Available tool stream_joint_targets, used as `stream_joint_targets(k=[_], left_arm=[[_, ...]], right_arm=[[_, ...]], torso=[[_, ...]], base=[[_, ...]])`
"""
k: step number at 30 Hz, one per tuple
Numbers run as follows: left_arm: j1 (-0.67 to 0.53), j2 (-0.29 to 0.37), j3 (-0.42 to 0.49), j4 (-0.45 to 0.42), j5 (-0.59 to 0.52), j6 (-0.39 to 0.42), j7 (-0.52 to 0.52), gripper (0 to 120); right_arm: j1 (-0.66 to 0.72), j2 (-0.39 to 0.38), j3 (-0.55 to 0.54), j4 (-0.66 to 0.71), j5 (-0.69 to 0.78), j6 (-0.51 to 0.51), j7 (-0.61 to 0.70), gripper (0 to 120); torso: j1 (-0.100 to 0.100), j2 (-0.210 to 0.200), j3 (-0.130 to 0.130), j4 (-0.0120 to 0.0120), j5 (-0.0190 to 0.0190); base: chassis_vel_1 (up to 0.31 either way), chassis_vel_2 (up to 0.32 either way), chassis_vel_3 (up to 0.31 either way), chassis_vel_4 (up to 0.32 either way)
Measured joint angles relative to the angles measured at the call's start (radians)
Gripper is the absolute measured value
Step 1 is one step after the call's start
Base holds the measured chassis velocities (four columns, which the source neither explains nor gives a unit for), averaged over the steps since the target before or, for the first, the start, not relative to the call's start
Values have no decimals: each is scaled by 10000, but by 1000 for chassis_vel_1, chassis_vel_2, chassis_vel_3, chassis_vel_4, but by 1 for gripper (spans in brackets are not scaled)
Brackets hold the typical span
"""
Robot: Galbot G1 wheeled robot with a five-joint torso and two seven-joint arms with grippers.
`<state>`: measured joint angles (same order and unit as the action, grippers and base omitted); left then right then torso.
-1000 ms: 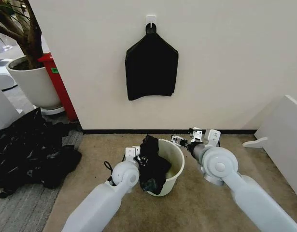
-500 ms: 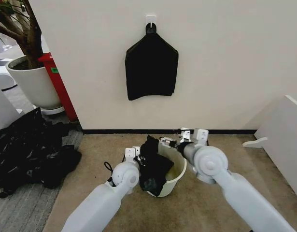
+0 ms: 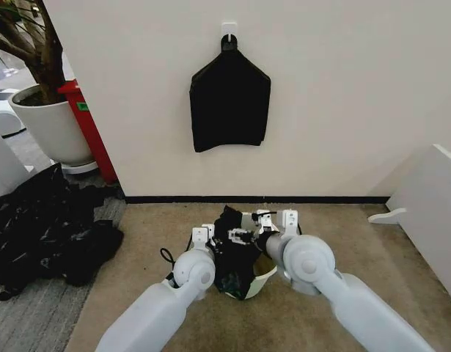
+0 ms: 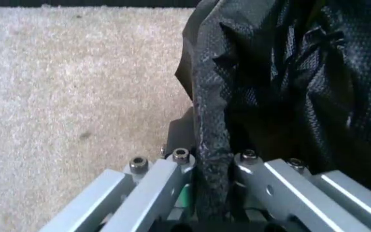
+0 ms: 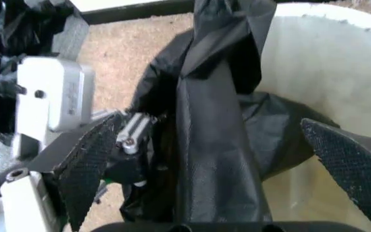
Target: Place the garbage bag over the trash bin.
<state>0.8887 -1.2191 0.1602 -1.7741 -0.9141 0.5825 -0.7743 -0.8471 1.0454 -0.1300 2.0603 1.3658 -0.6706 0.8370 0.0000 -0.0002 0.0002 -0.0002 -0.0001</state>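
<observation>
Soft, even indoor light fills the head view; the wall [image 3: 342, 95] is bright and nearly shadowless. The bag [image 3: 236, 253] reads as flat black there, detail lost. The left wrist view is fairly sharp, its fingers [image 4: 153, 193] clear. The right wrist view's close pads [image 5: 89, 164] are unsharp.

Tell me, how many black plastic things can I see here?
3. A garbage bag draped over the white trash bin, pinched by the left gripper; a flat bundle hanging on the wall hook; a big heap on the floor at left. More may be hidden in that heap.
</observation>
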Motion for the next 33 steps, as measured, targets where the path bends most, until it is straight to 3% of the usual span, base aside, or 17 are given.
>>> stream_joint_targets(k=[11,25,33], left_arm=[[110,133,-137,-109,216,-379,215,4],[607,725,-926,-1778,368,-993,590,3],[604,785,-1003,-1888,493,-1101,590,2]], right_arm=[[85,-102,165,194,-21,13,107,100],[384,-251,407,1371,409,356,476,100],[341,63,130,1285,358,379,348,100]], torso=[[0,0,-1,2,1],[0,2,-3,4,0],[0,2,-2,3,0]], base=[[0,0,0,0],[0,0,0,0],[0,0,0,0]])
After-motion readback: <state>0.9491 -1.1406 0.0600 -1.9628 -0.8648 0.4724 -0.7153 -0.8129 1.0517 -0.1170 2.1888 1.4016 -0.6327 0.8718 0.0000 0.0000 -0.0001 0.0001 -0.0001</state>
